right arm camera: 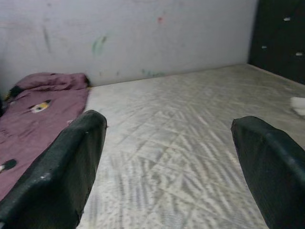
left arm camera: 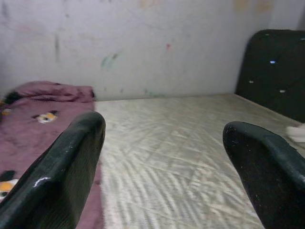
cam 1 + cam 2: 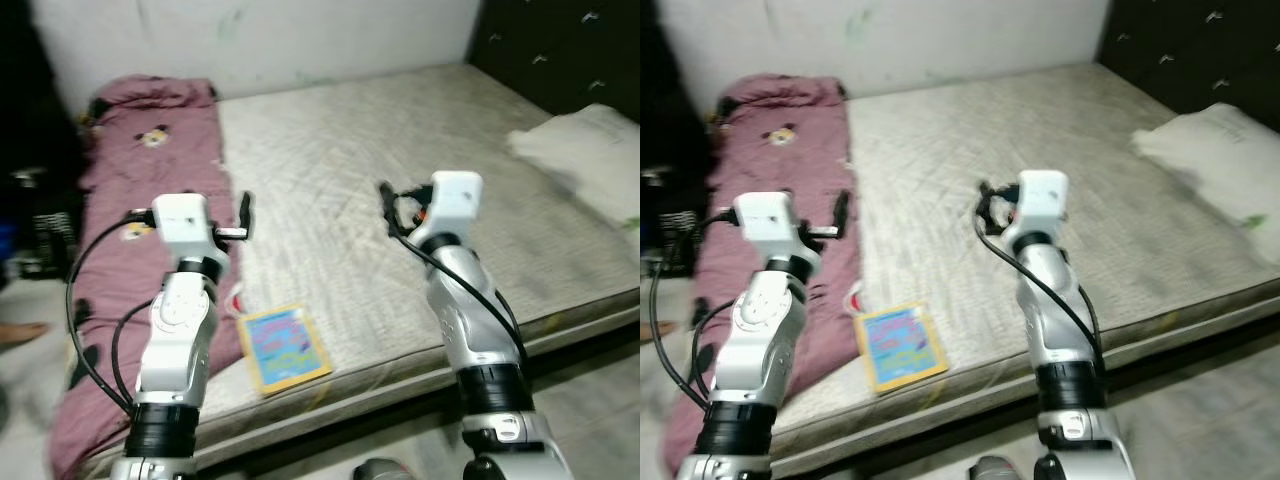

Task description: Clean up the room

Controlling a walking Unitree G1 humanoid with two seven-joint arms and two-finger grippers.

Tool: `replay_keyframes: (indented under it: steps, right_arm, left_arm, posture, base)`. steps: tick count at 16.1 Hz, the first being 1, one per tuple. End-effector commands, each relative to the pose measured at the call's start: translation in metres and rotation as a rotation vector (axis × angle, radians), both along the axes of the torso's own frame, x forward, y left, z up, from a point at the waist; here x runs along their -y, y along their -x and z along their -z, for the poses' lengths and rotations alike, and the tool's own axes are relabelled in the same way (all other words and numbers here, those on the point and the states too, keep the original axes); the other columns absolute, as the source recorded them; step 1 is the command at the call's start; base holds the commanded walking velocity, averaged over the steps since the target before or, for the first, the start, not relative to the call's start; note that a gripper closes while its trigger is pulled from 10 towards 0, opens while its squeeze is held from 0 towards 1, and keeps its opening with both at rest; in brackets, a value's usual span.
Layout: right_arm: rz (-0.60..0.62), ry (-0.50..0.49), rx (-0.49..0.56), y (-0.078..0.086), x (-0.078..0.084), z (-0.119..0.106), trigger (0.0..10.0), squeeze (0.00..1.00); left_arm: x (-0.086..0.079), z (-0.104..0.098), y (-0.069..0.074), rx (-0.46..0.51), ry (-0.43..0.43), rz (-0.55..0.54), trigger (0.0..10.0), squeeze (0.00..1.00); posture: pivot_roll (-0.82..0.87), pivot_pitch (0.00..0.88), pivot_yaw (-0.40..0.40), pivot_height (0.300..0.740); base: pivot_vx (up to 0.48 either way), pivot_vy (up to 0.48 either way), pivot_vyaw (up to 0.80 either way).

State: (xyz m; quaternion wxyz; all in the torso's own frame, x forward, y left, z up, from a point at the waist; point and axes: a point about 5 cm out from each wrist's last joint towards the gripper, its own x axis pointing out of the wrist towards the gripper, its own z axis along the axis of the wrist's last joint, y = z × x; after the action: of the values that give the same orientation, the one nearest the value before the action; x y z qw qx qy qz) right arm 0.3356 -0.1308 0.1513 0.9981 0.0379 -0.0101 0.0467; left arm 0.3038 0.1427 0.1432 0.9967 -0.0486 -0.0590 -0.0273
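While I am standing at the side of the mattress [image 3: 400,200], the book [image 3: 285,347] is lying low and centre-left in my head views, near the mattress edge, just beside the maroon blanket [image 3: 150,160]. I judge I am still approaching; next I am needing to bend and lower one arm to it. My left gripper [image 2: 162,157] and right gripper [image 1: 167,162] are both hovering spread wide, holding nothing. My wrist views are showing the stained wall [image 2: 143,43], while my head views are adding the pillow [image 3: 585,150] at right.

A colourful book [image 3: 285,347] lies on the mattress [image 3: 400,180] at six o'clock, between both raised arms.
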Motion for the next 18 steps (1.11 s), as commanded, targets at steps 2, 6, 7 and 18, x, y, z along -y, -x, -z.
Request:
replay_keyframes:
  steps: [2,6,7,18]
  right_arm:
    - [-0.037,-0.001,0.015,0.000,-0.010,-0.004,10.0,0.00]
    - [-0.050,-0.016,-0.014,0.008,-0.009,0.003,10.0,0.00]
    - [-0.065,-0.012,-0.037,0.010,-0.010,0.008,10.0,0.00]
    - [-0.062,0.048,-0.068,0.034,0.009,0.028,10.0,0.00]
  left_arm:
    - [-0.013,0.001,0.003,-0.002,0.008,-0.032,10.0,0.00]
    - [-0.026,0.009,0.013,-0.019,-0.011,-0.123,10.0,0.00]
    - [-0.031,0.015,0.019,-0.035,-0.001,-0.168,10.0,0.00]
    - [-0.048,0.026,0.050,-0.083,-0.008,-0.211,10.0,0.00]
  posture:
    - [-0.15,0.000,0.047,0.740]
    - [-0.13,0.000,0.009,0.740]
    - [-0.12,0.000,-0.010,0.740]
    - [-0.11,0.023,-0.004,0.740]
  base:
    - [0.000,0.000,0.00]
    - [0.000,0.000,0.00]
    - [0.000,0.000,0.00]
    - [0.000,0.000,0.11]
